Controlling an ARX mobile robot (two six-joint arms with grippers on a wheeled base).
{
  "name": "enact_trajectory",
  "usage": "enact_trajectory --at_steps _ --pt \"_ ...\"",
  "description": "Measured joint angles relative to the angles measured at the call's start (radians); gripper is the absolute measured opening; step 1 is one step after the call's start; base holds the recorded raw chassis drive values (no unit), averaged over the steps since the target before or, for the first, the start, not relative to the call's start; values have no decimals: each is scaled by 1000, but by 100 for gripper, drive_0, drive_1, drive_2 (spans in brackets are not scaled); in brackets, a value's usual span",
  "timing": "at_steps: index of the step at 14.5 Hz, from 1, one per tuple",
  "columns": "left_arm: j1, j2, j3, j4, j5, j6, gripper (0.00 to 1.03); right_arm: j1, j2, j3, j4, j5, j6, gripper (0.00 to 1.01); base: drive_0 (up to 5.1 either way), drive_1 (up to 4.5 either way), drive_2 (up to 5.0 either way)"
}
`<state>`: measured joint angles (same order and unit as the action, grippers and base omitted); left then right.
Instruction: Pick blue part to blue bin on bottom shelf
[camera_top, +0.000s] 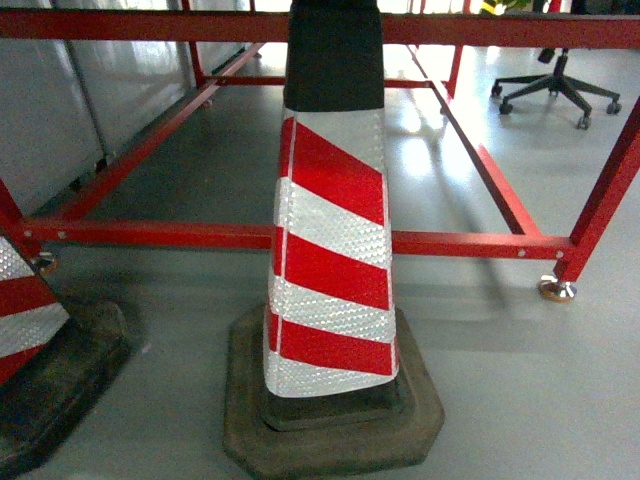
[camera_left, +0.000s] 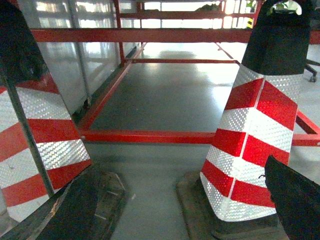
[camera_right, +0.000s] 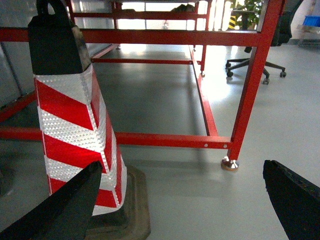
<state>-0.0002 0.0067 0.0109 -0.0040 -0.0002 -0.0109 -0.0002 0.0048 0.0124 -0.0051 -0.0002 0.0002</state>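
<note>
The blue part and the bottom shelf are out of view in all three views. My left gripper (camera_left: 180, 169) hangs low over the grey floor, open and empty, between two striped cones. One dark finger (camera_left: 295, 200) shows at the lower right of the left wrist view. My right gripper (camera_right: 181, 169) is also open with nothing in it; its fingers (camera_right: 65, 210) stand wide apart above bare floor beside a cone. Neither gripper shows in the head view.
A red-and-white traffic cone (camera_top: 335, 250) on a black base stands right in front, with a second cone (camera_top: 30, 330) at the left edge. Behind them runs a red steel frame (camera_top: 470, 243) with a levelling foot (camera_top: 557, 290). An office chair (camera_top: 555, 85) stands far right.
</note>
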Motion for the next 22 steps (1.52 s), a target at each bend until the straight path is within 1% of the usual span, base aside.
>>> enact_trajectory --at_steps 7,13,22 --pt "0 0 0 0 -2 1 98 0 0 0 0 1 2 98 0 0 0" --pt "0 0 0 0 0 11 98 0 0 0 0 0 1 98 0 0 0" --pt "0 0 0 0 1 11 98 0 0 0 0 -1 0 98 0 0 0"
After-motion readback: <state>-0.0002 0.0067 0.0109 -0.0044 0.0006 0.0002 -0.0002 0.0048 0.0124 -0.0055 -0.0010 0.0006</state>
